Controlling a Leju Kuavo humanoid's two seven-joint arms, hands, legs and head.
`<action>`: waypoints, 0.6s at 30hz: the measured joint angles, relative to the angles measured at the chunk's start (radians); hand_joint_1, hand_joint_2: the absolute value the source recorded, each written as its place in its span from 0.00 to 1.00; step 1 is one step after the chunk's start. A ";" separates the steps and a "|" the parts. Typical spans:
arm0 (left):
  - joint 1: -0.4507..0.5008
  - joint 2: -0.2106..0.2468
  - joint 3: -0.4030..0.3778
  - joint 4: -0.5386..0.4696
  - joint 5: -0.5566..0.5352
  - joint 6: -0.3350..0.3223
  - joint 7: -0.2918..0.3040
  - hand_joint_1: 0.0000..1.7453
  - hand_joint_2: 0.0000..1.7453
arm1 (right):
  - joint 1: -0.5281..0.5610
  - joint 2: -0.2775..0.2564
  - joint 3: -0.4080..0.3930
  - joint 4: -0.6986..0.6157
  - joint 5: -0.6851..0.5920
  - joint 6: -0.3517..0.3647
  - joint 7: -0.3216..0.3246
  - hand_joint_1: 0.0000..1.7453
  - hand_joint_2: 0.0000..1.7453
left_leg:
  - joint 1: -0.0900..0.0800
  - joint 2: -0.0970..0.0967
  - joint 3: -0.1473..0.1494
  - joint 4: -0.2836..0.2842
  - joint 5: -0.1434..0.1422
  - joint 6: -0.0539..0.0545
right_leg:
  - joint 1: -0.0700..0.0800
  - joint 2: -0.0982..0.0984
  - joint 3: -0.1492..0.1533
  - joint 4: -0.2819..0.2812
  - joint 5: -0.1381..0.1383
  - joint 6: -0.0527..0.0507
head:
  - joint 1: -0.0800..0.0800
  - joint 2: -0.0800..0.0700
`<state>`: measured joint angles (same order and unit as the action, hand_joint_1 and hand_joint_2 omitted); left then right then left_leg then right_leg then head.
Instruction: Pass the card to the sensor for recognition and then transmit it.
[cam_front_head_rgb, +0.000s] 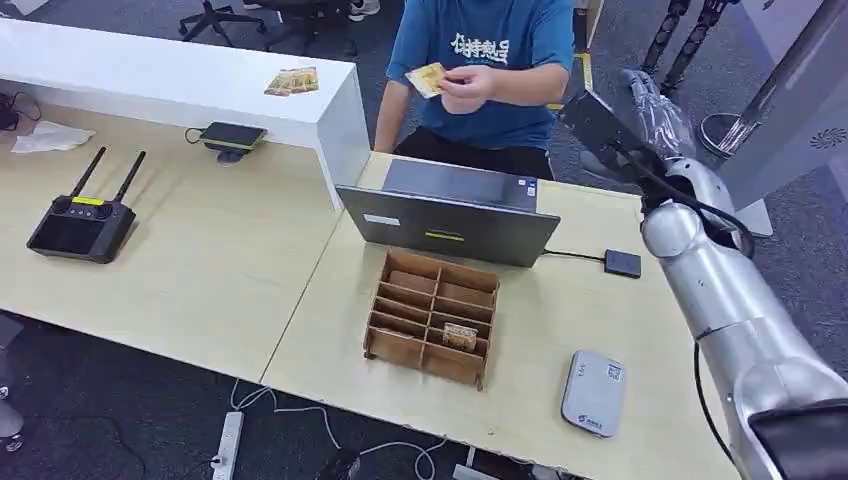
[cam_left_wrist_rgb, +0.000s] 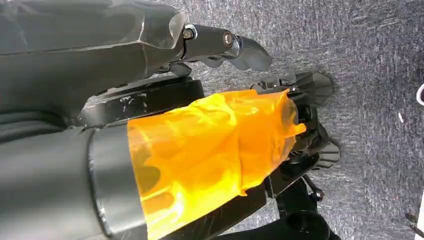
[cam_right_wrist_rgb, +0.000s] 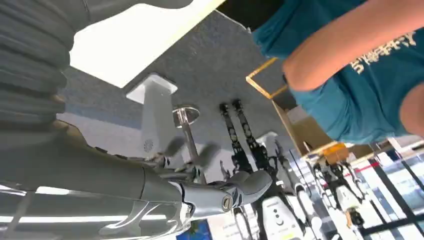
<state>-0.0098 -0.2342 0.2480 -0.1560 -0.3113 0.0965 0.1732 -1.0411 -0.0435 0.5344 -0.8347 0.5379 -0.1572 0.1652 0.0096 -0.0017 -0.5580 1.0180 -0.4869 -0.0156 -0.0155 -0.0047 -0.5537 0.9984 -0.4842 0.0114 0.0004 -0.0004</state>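
card: a yellowish card (cam_front_head_rgb: 428, 78) is in the person's hand (cam_front_head_rgb: 470, 84), held up in front of the teal shirt, above and behind the laptop (cam_front_head_rgb: 450, 212); it is off the tabletop (cam_front_head_rgb: 200, 260) and out of the robot's grasp.
other cards: one lies in a compartment of the wooden divider box (cam_front_head_rgb: 433, 317) near its right side; a few more rest on the white counter (cam_front_head_rgb: 292, 81).
sensor: the grey flat reader (cam_front_head_rgb: 593, 392) lies near the front edge of the tabletop, right of the box. a small black device (cam_front_head_rgb: 622, 263) is cabled to the laptop; which of the two does the reading i cannot tell.
right robot hand: right robot hand (cam_front_head_rgb: 640, 105) is raised beside the person, wrapped in clear film. the wrist view shows its thumb (cam_right_wrist_rgb: 235, 190) stretched out with nothing against it, so it looks spread and empty.
left robot hand: left robot hand (cam_left_wrist_rgb: 235, 47) hangs low over grey carpet, fingers apart, nothing in it.
risk, handover: the card is thin and film on the fingers is slick; a pinch on an edge could let it slip or bend.
risk, person: the arm is close to the person's forearm, so a fast reach could bump it.
risk, sensor: a tilted or high card may not register.
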 joint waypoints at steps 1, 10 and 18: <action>0.000 0.000 0.000 0.000 0.003 0.000 0.000 0.00 0.00 | 0.008 -0.001 -0.006 -0.010 0.007 -0.006 -0.005 0.00 1.00 | 0.000 0.000 0.000 0.000 0.000 0.000 | 0.000 0.000 0.000 0.000 0.000 0.000 | 0.000 0.000; 0.004 -0.001 0.000 0.000 0.028 0.015 -0.022 0.00 0.00 | 0.145 -0.056 -0.064 -0.200 0.048 -0.032 -0.047 0.00 1.00 | 0.000 0.000 0.000 0.000 0.000 0.000 | 0.000 0.000 0.000 0.000 0.000 0.000 | 0.000 0.000; 0.009 -0.005 0.003 0.000 0.044 0.023 -0.040 0.00 0.00 | 0.292 -0.140 -0.109 -0.389 0.034 -0.038 -0.082 0.00 1.00 | 0.000 0.000 0.000 0.000 0.000 0.000 | 0.000 0.000 0.000 0.000 0.000 0.000 | 0.000 0.000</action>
<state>-0.0012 -0.2396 0.2514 -0.1560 -0.2670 0.1198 0.1335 -0.7493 -0.1835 0.4257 -1.2235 0.5714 -0.1949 0.0832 0.0095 -0.0021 -0.5585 1.0181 -0.4871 -0.0154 -0.0156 -0.0052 -0.5542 0.9980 -0.4842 0.0114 0.0004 -0.0004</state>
